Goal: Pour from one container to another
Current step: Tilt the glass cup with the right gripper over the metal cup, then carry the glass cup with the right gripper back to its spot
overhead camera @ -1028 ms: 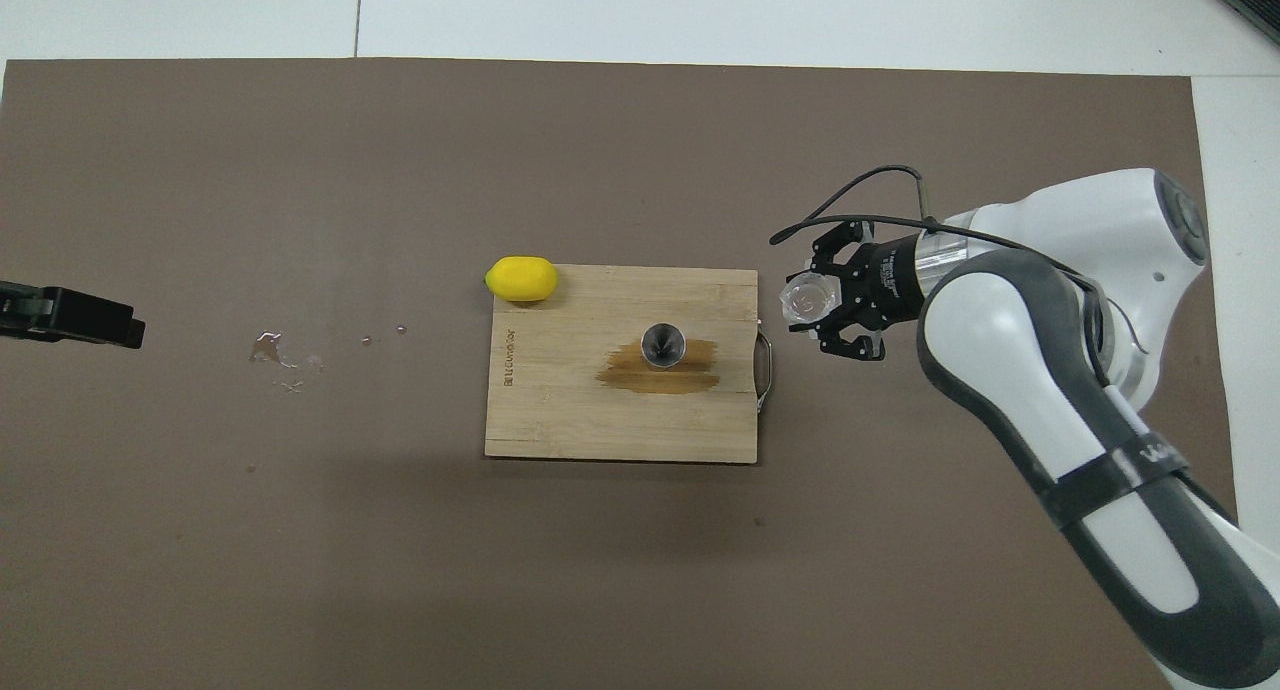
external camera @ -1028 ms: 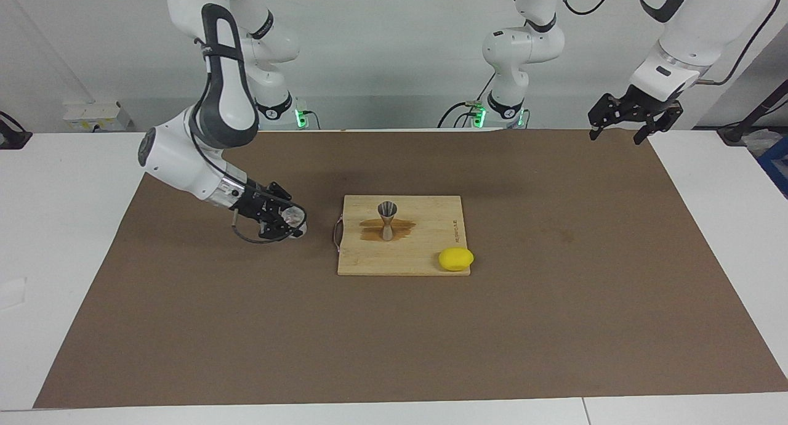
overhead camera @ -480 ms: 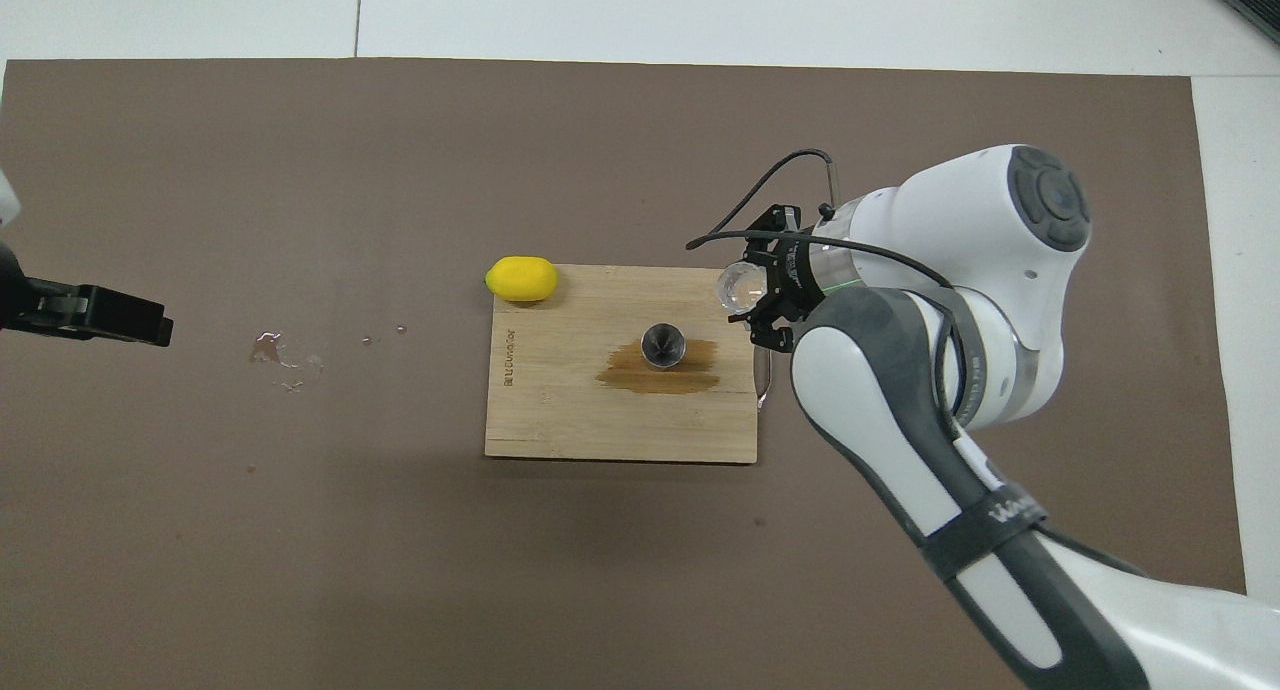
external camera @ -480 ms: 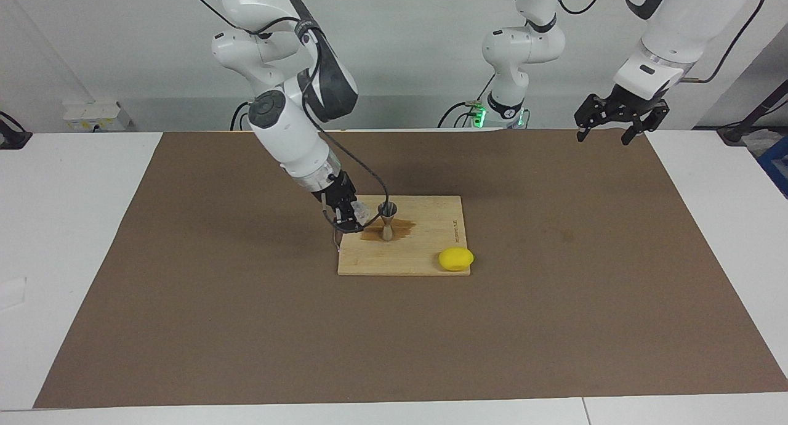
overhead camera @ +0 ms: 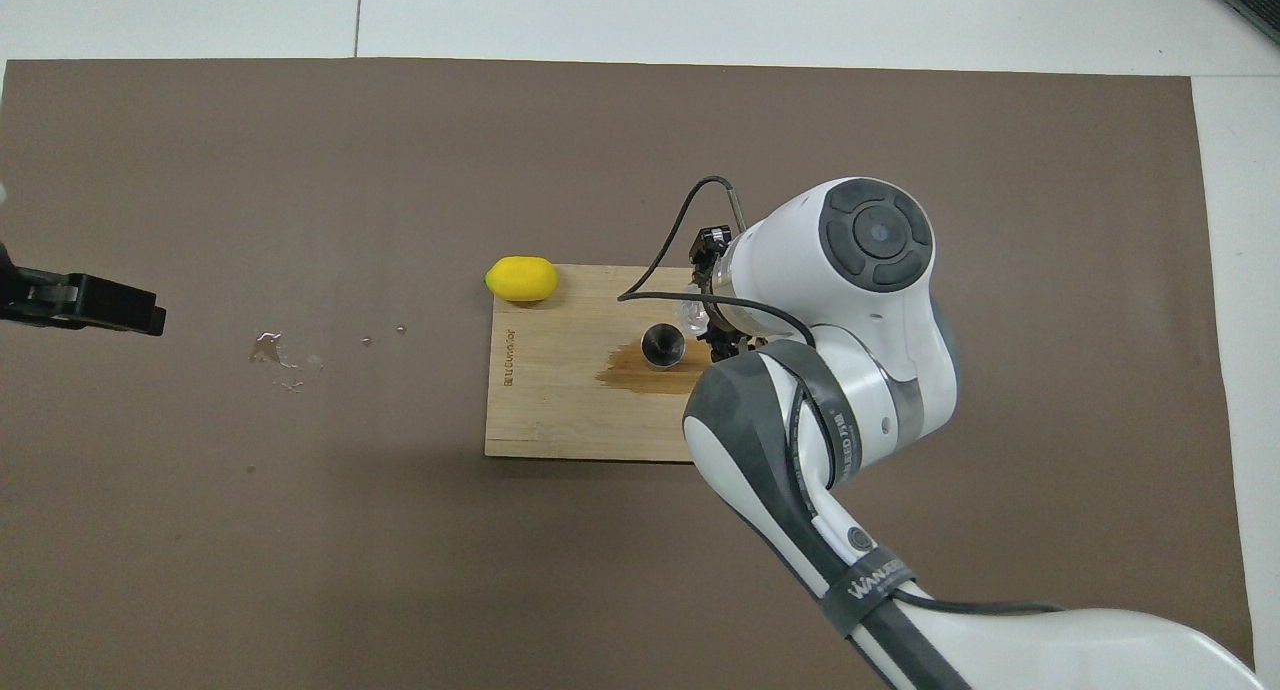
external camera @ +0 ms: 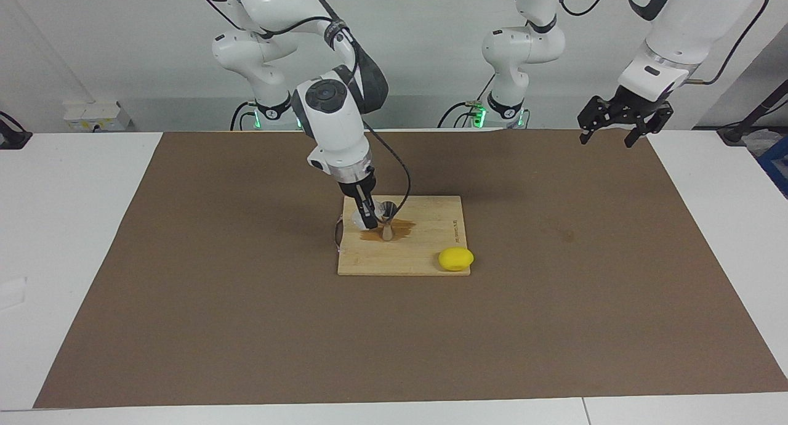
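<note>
Cup [external camera: 357,218] is gripped in the right hand [external camera: 367,218], above the board [external camera: 431,262] and right beside the jigger [external camera: 387,220]. Jigger stands upright mid-board on a dark wet stain [overhead camera: 690,378]. Cup looks roughly upright, and I cannot tell whether it holds anything. Pouring looks still to come, as the hand is still moving in to the jigger; the stain was there before. Left hand [external camera: 620,117] waits open, up over the desk's [external camera: 74,240] left-arm end. Lemon [external camera: 456,259] sits at a board corner.
</note>
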`<state>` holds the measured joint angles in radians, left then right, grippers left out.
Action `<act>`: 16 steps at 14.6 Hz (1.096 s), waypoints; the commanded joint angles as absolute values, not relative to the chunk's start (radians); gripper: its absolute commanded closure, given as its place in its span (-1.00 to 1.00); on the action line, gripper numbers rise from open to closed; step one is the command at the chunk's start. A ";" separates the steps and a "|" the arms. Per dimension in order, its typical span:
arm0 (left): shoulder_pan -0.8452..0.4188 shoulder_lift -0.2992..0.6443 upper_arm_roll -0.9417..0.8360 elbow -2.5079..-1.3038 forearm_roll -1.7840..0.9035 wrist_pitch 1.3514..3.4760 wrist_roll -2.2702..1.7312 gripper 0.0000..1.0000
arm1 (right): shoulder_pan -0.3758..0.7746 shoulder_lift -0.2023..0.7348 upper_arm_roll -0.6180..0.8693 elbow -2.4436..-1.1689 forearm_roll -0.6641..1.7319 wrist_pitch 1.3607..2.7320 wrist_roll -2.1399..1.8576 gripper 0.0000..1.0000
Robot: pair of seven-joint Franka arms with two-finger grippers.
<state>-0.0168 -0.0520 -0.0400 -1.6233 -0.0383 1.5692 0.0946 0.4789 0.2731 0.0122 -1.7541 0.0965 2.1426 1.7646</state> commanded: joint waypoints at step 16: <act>-0.054 -0.008 -0.002 -1.548 -0.029 1.545 0.054 -1.00 | 0.531 0.270 0.014 -1.730 -0.068 2.071 1.822 1.00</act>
